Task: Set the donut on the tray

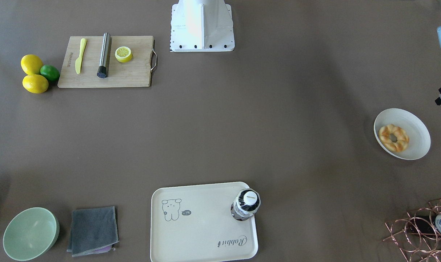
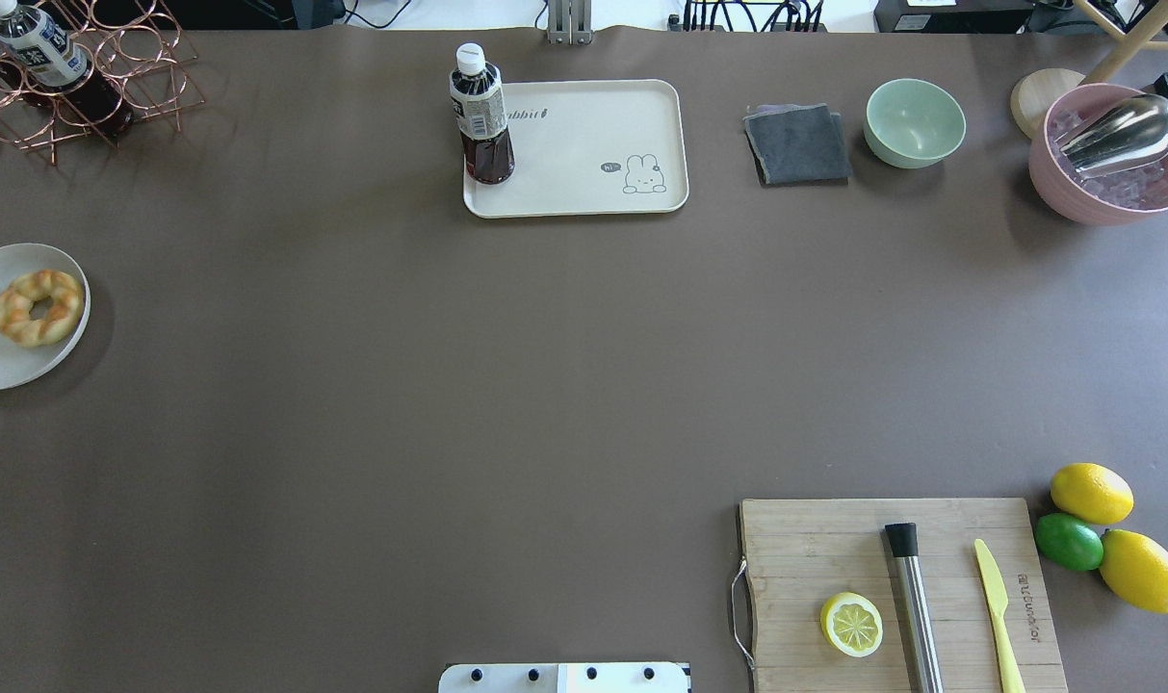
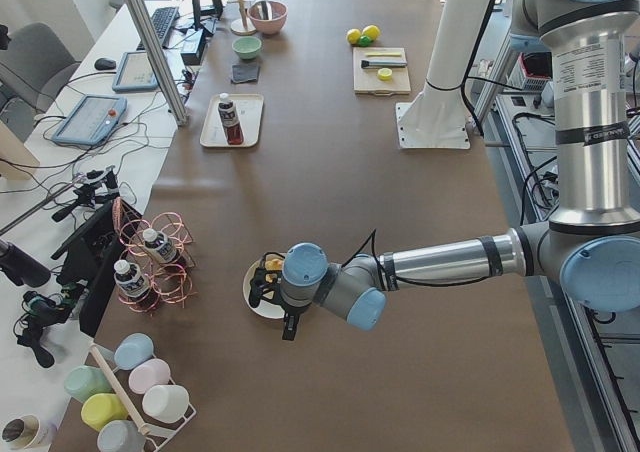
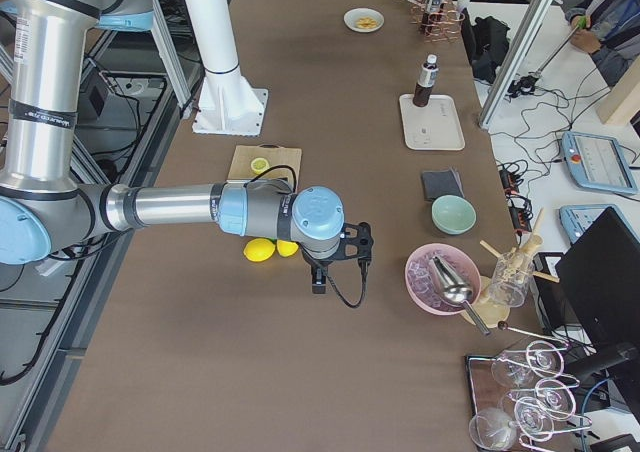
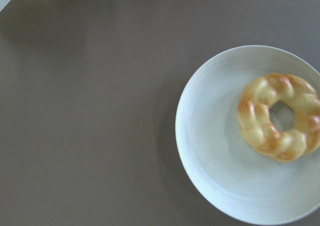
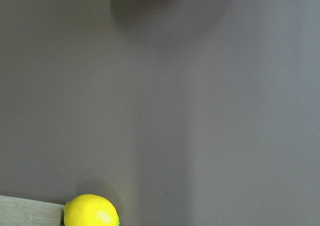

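The donut (image 1: 393, 138), a braided pale yellow ring with brown patches, lies on a round white plate (image 1: 413, 123) at the table's left end; it also shows in the overhead view (image 2: 38, 306) and the left wrist view (image 5: 280, 117). The cream tray (image 2: 584, 144) with the rabbit drawing lies at the far edge (image 1: 205, 233). My left gripper (image 3: 268, 284) hangs over the plate, open. My right gripper (image 4: 357, 244) hovers beyond the lemons, open.
A dark drink bottle (image 2: 482, 115) stands on the tray's left corner. A copper wire rack (image 2: 83, 77) with bottles sits beyond the plate. A grey cloth (image 2: 797, 144), a green bowl (image 2: 915, 122), a pink ice bowl (image 2: 1113, 164), a cutting board (image 2: 834, 549) and lemons (image 2: 1091, 492) lie to the right.
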Controlling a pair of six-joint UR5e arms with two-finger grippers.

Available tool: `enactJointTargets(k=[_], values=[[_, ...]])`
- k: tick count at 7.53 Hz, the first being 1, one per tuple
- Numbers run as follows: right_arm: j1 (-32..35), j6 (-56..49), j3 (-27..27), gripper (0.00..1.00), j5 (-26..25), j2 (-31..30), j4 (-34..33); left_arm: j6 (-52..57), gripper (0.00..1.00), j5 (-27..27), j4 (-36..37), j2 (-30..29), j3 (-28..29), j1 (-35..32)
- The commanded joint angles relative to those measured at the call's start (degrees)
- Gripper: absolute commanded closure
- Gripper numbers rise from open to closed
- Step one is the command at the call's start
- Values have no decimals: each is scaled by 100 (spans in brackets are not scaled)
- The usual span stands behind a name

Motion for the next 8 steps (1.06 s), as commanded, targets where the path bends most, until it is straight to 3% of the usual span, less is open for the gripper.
enactJointTargets(k=[1, 7, 8], values=[[-10, 120, -48, 0, 84, -45, 99, -548, 3, 462, -905, -396, 888, 600], [-10, 373, -75, 0, 101, -71, 108, -926, 12, 482, -1258, -617, 1258, 972], [-10, 532, -49, 0, 101, -62, 117, -935, 22, 482, -1258, -608, 1258, 972]])
